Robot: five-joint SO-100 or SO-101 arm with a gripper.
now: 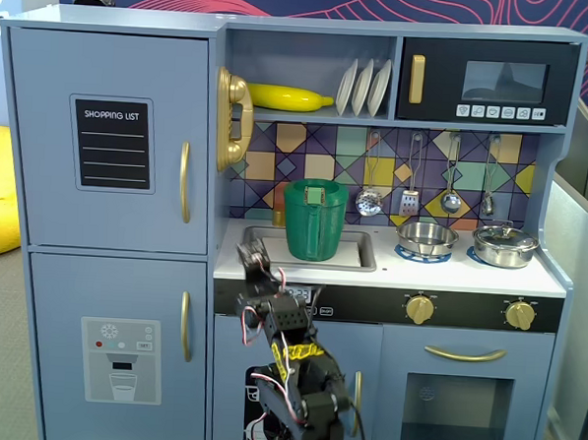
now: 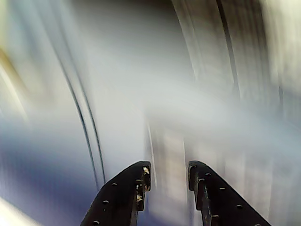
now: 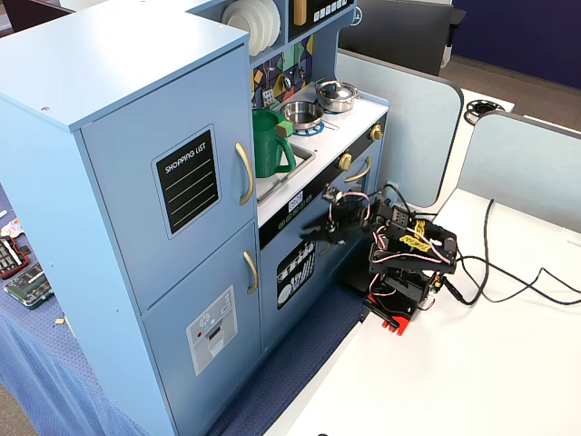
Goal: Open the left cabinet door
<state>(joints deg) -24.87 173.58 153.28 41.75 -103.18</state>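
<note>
Black fingers apparently parted, arm folded low, left cabinet door shut.

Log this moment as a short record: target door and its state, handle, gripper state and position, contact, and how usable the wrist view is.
target: large blue-grey door with black SHOPPING LIST panel, upper left in both fixed views
door state: closed
handle: curved gold vertical handle, on the door's right edge
gripper: black two-finger gripper, open, in front of the sink edge, right of the handle
contact: none with door or handle
wrist view: motion-blurred; only the two fingers are sharp, apart, nothing between them
</note>
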